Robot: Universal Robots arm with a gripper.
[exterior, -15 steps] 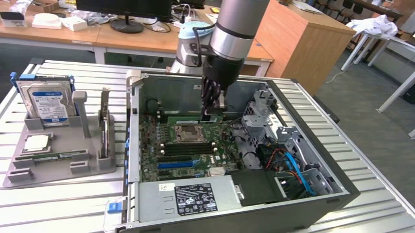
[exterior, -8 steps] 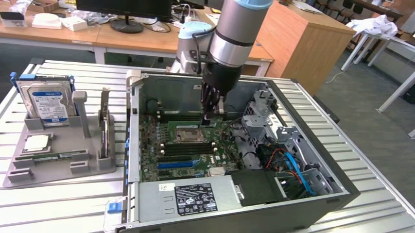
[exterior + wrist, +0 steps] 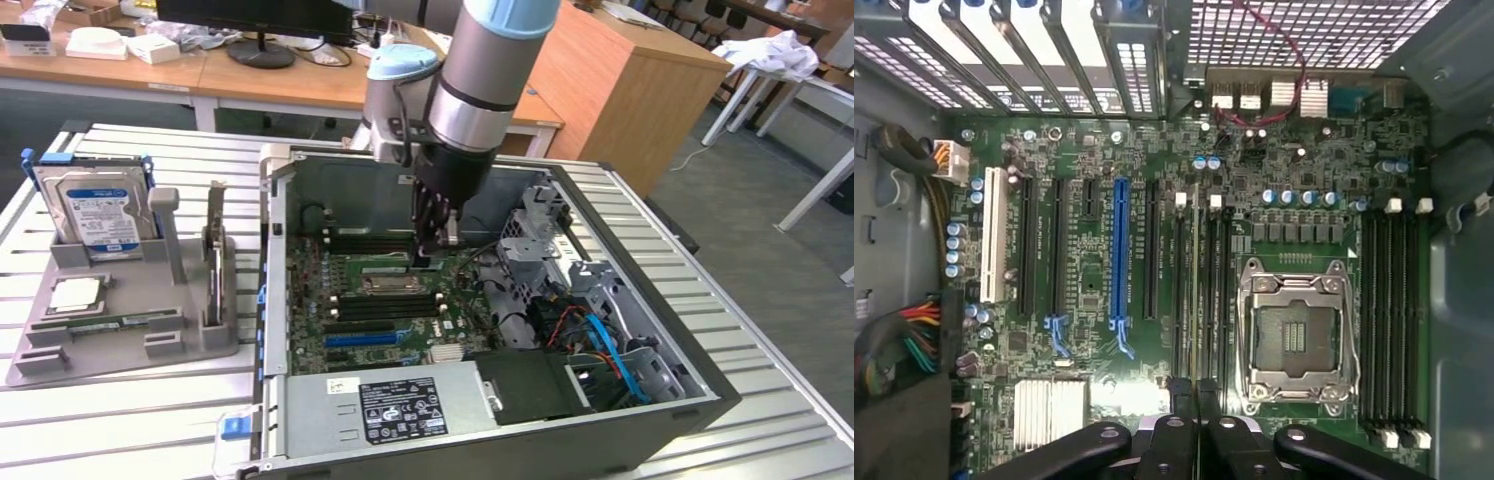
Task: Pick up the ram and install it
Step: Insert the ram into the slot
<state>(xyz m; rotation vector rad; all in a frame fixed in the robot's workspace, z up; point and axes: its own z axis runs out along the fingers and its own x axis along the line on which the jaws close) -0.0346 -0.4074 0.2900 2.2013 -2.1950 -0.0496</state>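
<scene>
Pinching the ram [image 3: 1195, 290] edge-on, tool [image 3: 1195, 398] low over memory slots [image 3: 1218, 300], beside CPU socket [image 3: 1294, 330]

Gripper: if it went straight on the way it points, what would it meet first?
Probably the black memory slots beside the processor socket, on the green board; how near the gripper hangs is unclear.

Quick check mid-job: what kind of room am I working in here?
Probably a robotics lab or office workroom: an open computer case sits on a slatted metal table, with wooden desks and a monitor behind.
</scene>
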